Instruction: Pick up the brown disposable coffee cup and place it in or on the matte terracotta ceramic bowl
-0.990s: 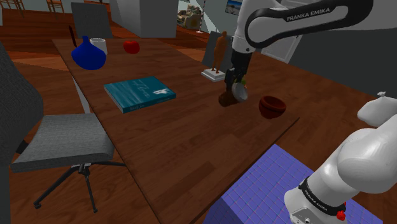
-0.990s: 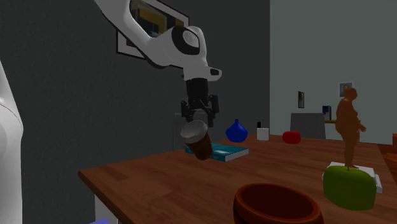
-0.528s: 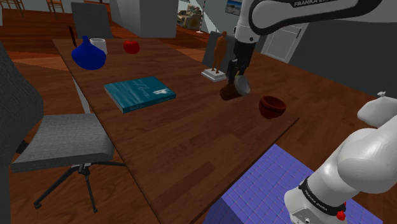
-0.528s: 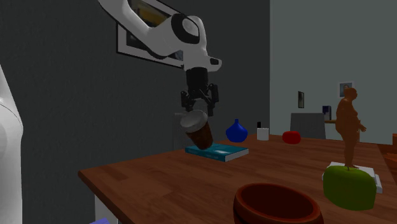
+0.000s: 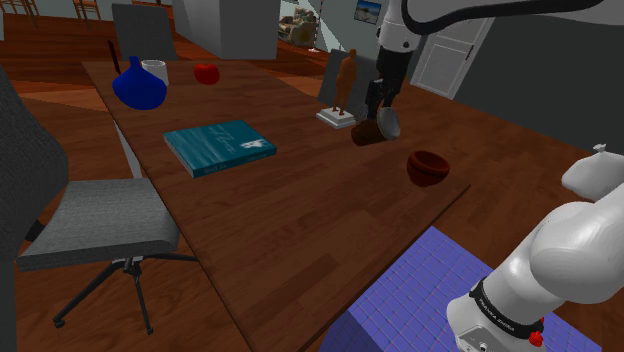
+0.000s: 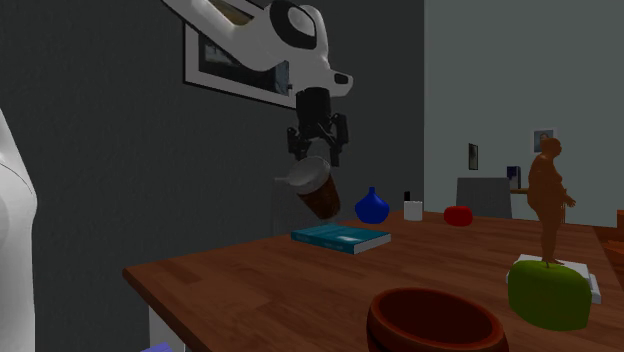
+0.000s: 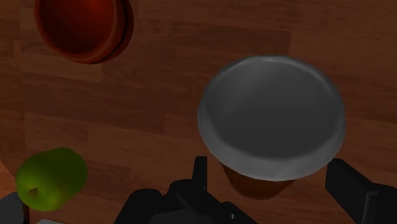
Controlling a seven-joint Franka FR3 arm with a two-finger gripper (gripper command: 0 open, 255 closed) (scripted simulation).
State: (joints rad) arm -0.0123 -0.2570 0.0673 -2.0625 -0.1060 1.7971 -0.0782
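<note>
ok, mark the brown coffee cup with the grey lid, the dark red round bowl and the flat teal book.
brown coffee cup (image 5: 365, 133): shoulder view, brown side wall.
dark red bowl (image 5: 428, 176): shoulder view, outer wall.
teal book (image 5: 215, 147): shoulder view, cover middle.

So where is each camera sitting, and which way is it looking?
Shoulder view: beside the stand, looking down over the table; the arm reaches down to the cup.
Second exterior view: low at the table's end near the bowl, looking across it toward a dark wall; the gripper holds the cup in the air.
Wrist view: mounted at the gripper, looking down past the cup's lid at the table; its black fingers show.
Shared: all three show the cup and bowl.
</note>
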